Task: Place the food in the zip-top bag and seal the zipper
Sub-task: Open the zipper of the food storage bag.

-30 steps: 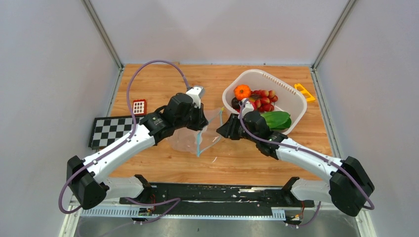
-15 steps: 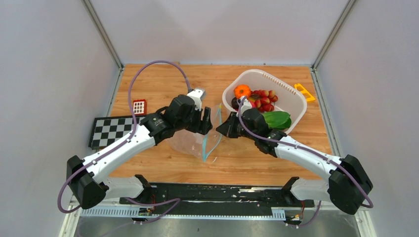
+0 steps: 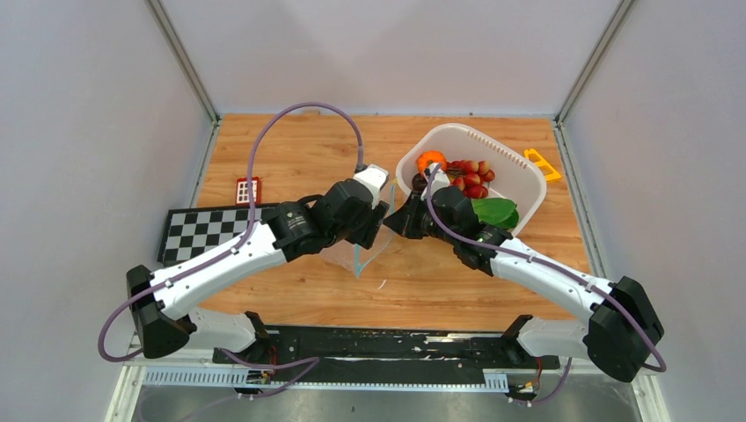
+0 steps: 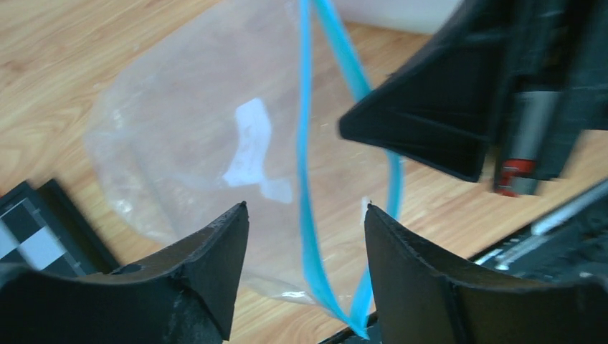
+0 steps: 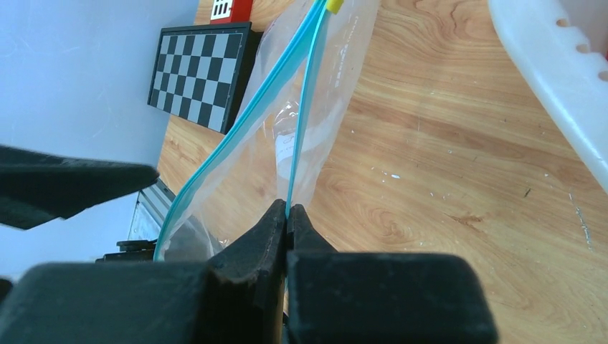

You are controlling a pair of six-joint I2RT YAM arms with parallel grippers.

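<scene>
Teal strips of the zipper point(image 5: 302, 129) marked the mouth of the zip-top bag point(image 4: 193, 136), which stood near the middle of the bench point(image 3: 290, 145), between the two grippers.

1. Right gripper point(image 5: 287, 209): fully closed, pinching one lip of the zipper near its middle.
2. Left gripper point(image 4: 305, 215): jaws wide apart, nothing held. The other lip ran through the gap between its fingers, and I saw no contact.

In the top view the zipper's long axis ran from about 1 o'clock to 7 o'clock. The bag body lay toward 9 o'clock, under the left arm. I judged that the coming move turned on this: the free lip already lay between the left fingers, so the left arm was the nearer one to take it and spread the mouth.

Contents: I saw nothing inside the bag. The white basket point(image 3: 528, 171) sat at 2 o'clock from the bag and held the food, including the orange tangerine point(image 3: 431, 161), the red grape bunch point(image 3: 472, 180) and a green piece point(image 3: 493, 211).
</scene>
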